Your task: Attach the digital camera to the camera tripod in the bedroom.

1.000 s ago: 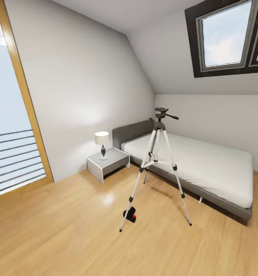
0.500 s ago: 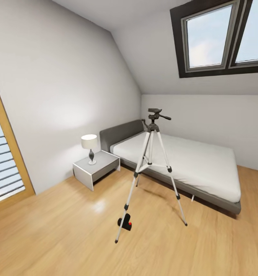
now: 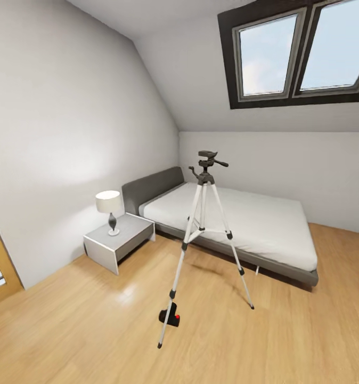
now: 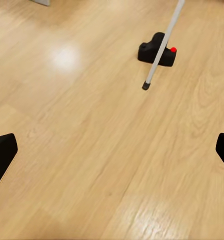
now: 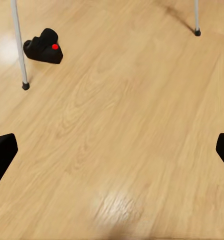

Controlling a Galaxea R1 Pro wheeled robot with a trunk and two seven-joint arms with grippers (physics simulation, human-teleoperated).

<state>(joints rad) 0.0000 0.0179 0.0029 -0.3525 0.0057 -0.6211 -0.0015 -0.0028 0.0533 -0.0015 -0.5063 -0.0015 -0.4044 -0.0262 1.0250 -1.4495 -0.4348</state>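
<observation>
A tripod point(image 3: 203, 234) stands on the wood floor point(image 3: 83, 325) of an attic bedroom, its legs spread in front of a grey bed point(image 3: 238, 224), its black head point(image 3: 207, 160) bare. The camera point(image 3: 169, 316), black with a red button, lies on the floor just beside the tripod's nearest leg point(image 3: 174, 288), near the foot; from the head view the leg crosses in front of it. A nightstand point(image 3: 118, 242) with a lamp point(image 3: 109, 205) sits against the wall by the bed.

Both wrist views look down at bare floor. The left gripper point(image 4: 112, 155) hangs with its fingers point(image 4: 2, 152) wide apart and nothing between them, the camera point(image 4: 156, 50) well ahead of it behind the leg point(image 4: 162, 45). The right gripper point(image 5: 112, 155) is likewise spread and empty, with the camera point(image 5: 43, 47) off to one side just past a leg's foot point(image 5: 25, 86).

The pickup has not begun, and the risk lies in how close the camera sits to that leg. A reach that comes in across the leg would likely knock it, and a light tripod on a smooth floor could skid or tip toward the bed. A base that rolls in too far could clip a foot. A low grasp at floor level may also push the small camera away rather than close on it.
</observation>
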